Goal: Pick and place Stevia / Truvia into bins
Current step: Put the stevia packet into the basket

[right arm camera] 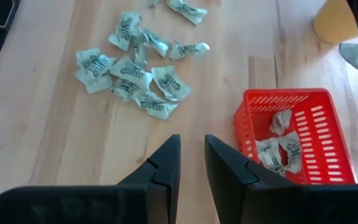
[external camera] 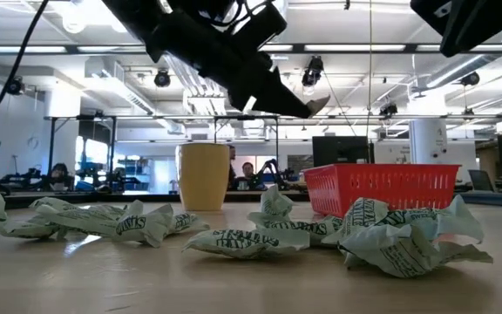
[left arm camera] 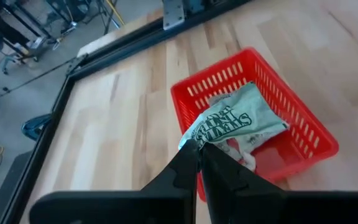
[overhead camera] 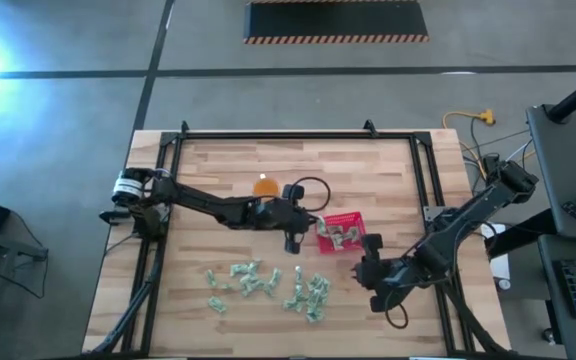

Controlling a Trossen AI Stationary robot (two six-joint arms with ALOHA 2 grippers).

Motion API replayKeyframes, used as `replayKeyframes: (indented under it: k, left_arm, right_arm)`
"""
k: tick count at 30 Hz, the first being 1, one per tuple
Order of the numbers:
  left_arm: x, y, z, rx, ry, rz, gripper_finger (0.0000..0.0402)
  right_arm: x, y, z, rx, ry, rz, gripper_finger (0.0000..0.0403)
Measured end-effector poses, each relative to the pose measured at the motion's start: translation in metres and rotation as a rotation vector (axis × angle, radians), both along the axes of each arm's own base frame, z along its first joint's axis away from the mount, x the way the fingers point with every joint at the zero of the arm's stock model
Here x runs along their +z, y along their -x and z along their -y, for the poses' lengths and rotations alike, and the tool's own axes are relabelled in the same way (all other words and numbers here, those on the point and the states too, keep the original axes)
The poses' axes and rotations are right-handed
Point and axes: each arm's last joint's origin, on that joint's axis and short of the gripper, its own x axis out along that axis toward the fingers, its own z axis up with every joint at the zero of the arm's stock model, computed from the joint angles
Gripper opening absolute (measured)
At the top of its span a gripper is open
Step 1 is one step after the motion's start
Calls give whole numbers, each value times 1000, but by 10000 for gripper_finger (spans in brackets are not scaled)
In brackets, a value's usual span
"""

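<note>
Crumpled green-and-white Stevia packets [overhead camera: 268, 285] lie loose on the near middle of the table; the low view shows them [external camera: 260, 240] in front. The red basket [overhead camera: 340, 232] stands right of centre with a few packets [right arm camera: 278, 149] inside. My left gripper [overhead camera: 293, 237] hovers just left of the basket, shut on one packet [left arm camera: 235, 118], which hangs over the basket [left arm camera: 303, 124]. My right gripper [right arm camera: 191, 155] is nearly shut and empty, held above the bare table near the basket's near right corner [overhead camera: 368, 250]. My left gripper pinches one crumpled packet by its corner [left arm camera: 194, 142] between the two fingertips. The fingers slant down from the table's left. The packet is lifted clear of the table and sticks out beyond the fingertips, above the basket's left wall.
A translucent orange cup [overhead camera: 265, 185] stands upright behind the left gripper, left of the basket; the low view shows the cup [external camera: 203, 174] beside the basket [external camera: 382, 187]. A black cable loop [overhead camera: 313, 190] lies near it. A black frame [overhead camera: 298, 135] borders the table.
</note>
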Motion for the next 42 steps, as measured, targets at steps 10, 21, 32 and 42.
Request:
replayKeyframes:
  k: [10,21,32,42]
  left_arm:
    - [3,-5,-5,-29,22,75,0]
    - [-28,-29,-4,-53,34,21,0]
    - [-30,-36,-4,-69,-14,15,70]
    - [-11,-23,4,-59,-24,-46,146]
  right_arm:
    - [0,-1,0,0,1,6,59]
    - [1,-2,-1,0,-9,18,59]
    - [1,-1,-1,3,-4,15,59]
    - [-14,-5,-3,37,-34,98,62]
